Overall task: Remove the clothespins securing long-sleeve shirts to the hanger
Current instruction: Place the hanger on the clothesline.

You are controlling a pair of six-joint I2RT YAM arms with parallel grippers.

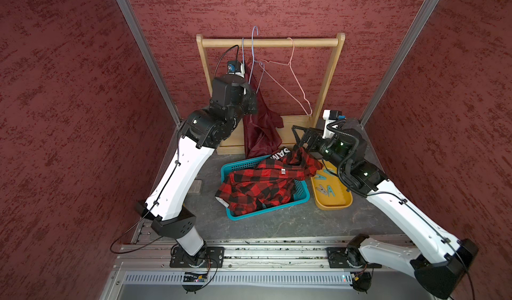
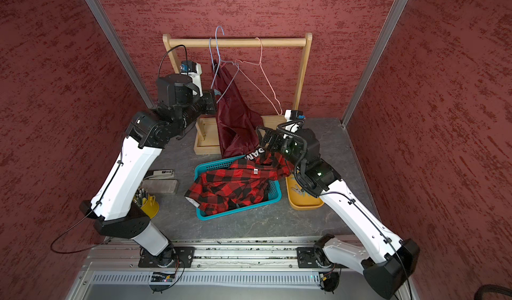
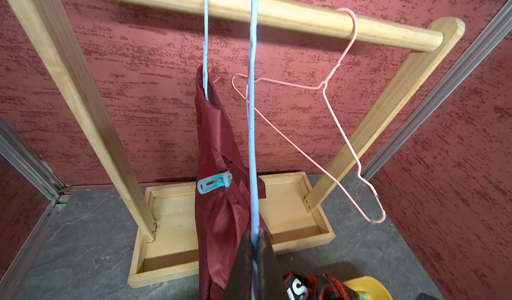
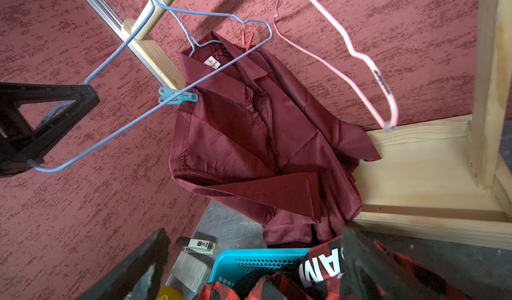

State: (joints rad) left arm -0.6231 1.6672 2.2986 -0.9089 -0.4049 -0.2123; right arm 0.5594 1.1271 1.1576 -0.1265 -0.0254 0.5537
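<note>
Calling the back wall 12 o'clock: the wooden rack (image 1: 270, 42) stands at 12. The maroon shirt (image 1: 259, 129) hangs off the shirt's blue hanger (image 3: 205, 35) near the rail's 11 o'clock end, hem bunched down by the rack's base.

Two pins are on it. The teal clothespin (image 3: 214, 183) bites the shoulder nearest the left arm. Its long axis lies roughly level, jaws in the fabric, tail poking out toward about 9 o'clock. The red clothespin (image 4: 247, 39) sits on the far shoulder, standing up with its handles above the cloth.

Stuff in the way: an empty blue hanger (image 3: 251, 146) hangs just beside the shirt. From the right wrist view its lower wire cuts straight across the teal clothespin. The left gripper (image 3: 254, 243) is clenched on that hanger's shoulder wire. A bare pink hanger (image 4: 383, 86) dangles further along toward 1 o'clock.

The right gripper (image 1: 297, 136) is spread wide with nothing in it, hovering over the far end of the teal basket (image 1: 271, 209) mid-table. The plaid shirt (image 1: 260, 182) is heaped in the basket and spills over the rim.

A yellow tray (image 1: 333, 207) beside the basket at 3 o'clock holds loose clothespins (image 1: 325, 190), partly hidden by the right arm. Over at 9 o'clock there's a stapler (image 2: 162, 172), a grey block (image 2: 160, 186) and a yellow pen cup (image 2: 149, 206).
</note>
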